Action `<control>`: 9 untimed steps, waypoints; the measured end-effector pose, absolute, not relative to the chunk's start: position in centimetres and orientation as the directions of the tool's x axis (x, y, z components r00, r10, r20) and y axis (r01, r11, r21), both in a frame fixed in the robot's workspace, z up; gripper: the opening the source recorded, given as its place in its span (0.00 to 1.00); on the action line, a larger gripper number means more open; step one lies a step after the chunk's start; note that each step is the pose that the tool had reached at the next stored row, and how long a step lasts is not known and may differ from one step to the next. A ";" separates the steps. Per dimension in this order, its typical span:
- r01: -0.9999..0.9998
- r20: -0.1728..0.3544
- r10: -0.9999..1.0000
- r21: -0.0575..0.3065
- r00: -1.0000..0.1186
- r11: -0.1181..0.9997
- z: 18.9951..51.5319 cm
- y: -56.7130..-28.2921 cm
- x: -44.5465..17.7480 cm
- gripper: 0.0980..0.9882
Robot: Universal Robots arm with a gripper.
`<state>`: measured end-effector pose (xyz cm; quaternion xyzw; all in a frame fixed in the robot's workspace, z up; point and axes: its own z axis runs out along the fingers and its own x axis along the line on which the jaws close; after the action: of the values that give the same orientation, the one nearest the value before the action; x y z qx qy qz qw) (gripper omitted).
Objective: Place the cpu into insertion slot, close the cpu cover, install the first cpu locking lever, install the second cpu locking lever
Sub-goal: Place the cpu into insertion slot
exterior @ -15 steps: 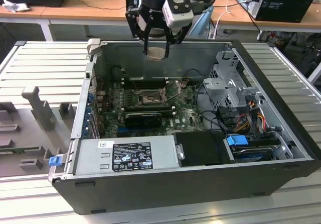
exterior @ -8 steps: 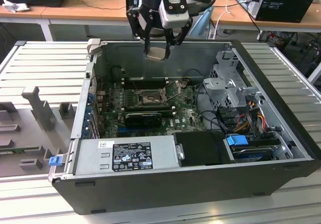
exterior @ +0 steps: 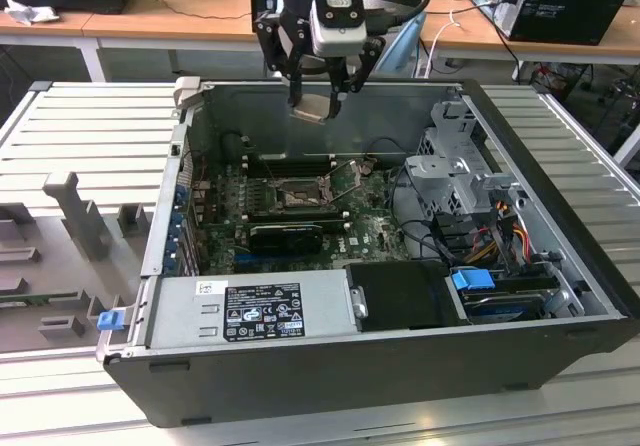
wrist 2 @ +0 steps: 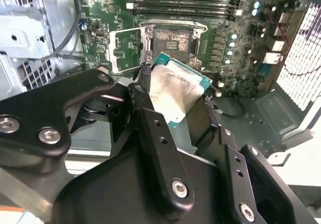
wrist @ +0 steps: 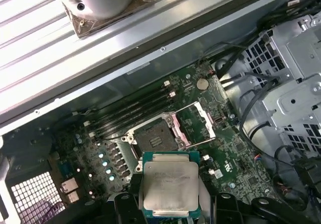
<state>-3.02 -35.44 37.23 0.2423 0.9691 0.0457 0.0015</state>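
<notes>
So the gripper (exterior: 318, 101) hangs over the far wall of the open computer case (exterior: 300, 366). Its jaws are closed down just to chip width, pinching the cpu (wrist: 170, 186) by its edges, with the silver top showing in both wrist views. The cpu's up in the air, well apart from the insertion slot (wrist: 156, 136) on the green motherboard (exterior: 370, 231) below. Slot's bare, and the cpu cover (wrist: 206, 121) is flipped open beside it.
</notes>
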 end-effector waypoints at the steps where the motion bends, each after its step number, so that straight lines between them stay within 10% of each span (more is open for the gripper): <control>1: 0.490 0.019 0.491 0.089 -0.871 0.867 37.2 -35.4 -3.0 0.48; 9: 0.594 0.019 0.595 0.089 -0.804 0.799 37.2 -35.4 -3.0 0.48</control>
<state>-3.02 -35.44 37.17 0.3134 0.9485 0.0455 0.0048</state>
